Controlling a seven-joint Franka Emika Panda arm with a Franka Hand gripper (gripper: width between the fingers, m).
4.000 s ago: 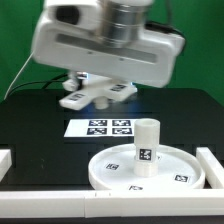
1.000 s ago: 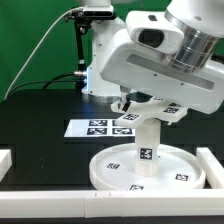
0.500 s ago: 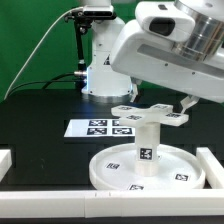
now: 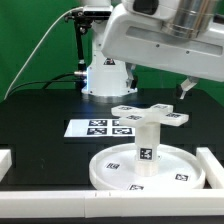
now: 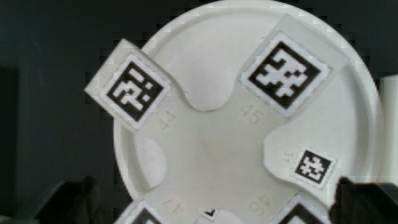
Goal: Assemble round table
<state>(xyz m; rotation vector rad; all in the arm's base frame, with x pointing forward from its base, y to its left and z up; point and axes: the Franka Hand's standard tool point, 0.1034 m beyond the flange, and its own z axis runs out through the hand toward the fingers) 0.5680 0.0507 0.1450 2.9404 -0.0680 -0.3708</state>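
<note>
On the black tabletop point(image 4: 40, 110), the large rimmed disc point(image 4: 175, 170) of the round table lies flat between the white border rails point(image 4: 212, 165), in front of the marker board point(image 4: 85, 127). The short thick leg point(image 4: 147, 145) stands upright on the disc, topped by a flat tagged cross piece point(image 4: 150, 113). The arm hangs above; its gripper is wide open. The wrist view shows tagged white plastic point(image 5: 231, 120) close up.
</note>
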